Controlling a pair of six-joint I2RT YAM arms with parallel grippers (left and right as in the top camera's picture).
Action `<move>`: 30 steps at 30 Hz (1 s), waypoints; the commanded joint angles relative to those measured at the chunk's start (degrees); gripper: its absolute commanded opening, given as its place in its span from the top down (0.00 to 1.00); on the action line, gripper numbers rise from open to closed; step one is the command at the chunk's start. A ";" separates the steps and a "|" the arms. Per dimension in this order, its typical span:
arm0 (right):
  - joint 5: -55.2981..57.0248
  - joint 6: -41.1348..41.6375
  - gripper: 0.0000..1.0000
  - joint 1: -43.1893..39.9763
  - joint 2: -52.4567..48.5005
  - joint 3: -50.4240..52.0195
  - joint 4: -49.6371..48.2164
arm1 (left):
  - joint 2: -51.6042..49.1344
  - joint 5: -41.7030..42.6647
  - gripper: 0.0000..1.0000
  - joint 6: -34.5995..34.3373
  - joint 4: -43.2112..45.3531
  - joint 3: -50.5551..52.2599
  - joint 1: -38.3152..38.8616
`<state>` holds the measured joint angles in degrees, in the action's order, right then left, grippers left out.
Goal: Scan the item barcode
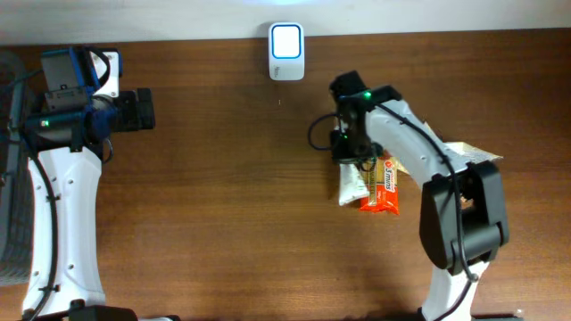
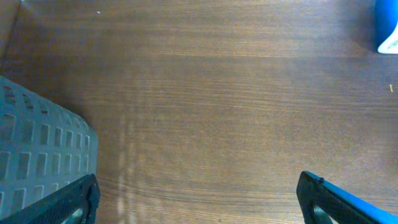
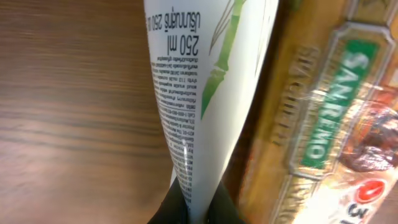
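Note:
A white tube [image 1: 351, 185] with green leaf print and small text lies right of the table's middle. My right gripper [image 1: 348, 159] is shut on its middle. In the right wrist view the tube [image 3: 211, 93] runs up from between the black fingertips [image 3: 168, 214]. A white scanner [image 1: 285, 52] with a lit face stands at the back edge, apart from the tube. My left gripper [image 1: 143, 109] hovers at the far left, open and holding nothing; its view shows bare wood between the fingers [image 2: 68, 205] and the scanner [image 2: 388, 28] at the top right corner.
An orange and red snack pack [image 1: 385, 185] lies right beside the tube, touching it; the right wrist view shows it [image 3: 323, 124] too. A pale wrapper [image 1: 470, 152] lies behind the right arm. A grey perforated basket [image 1: 9, 178] stands at the left edge, also in the left wrist view [image 2: 37, 143].

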<state>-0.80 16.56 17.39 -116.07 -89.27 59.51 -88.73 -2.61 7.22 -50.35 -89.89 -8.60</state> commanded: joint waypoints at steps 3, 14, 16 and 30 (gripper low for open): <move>0.13 0.85 0.96 -8.59 1.16 3.23 0.26 | -0.07 -0.22 0.01 -0.48 0.09 0.00 -0.31; -3.10 -4.81 0.34 -11.80 4.94 -2.40 6.71 | -0.07 -0.22 0.01 -0.48 0.09 0.00 -0.31; -3.34 -5.40 0.34 -11.76 8.87 -5.99 9.40 | -0.07 -0.22 0.01 -0.48 0.09 0.00 -0.31; -3.50 -5.64 0.01 -5.18 53.40 -11.78 21.77 | -0.07 -0.22 0.01 -0.48 0.09 0.00 -0.31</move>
<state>-4.43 10.96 11.79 -66.06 -100.82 81.06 -88.73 -2.61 7.22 -50.33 -89.89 -8.60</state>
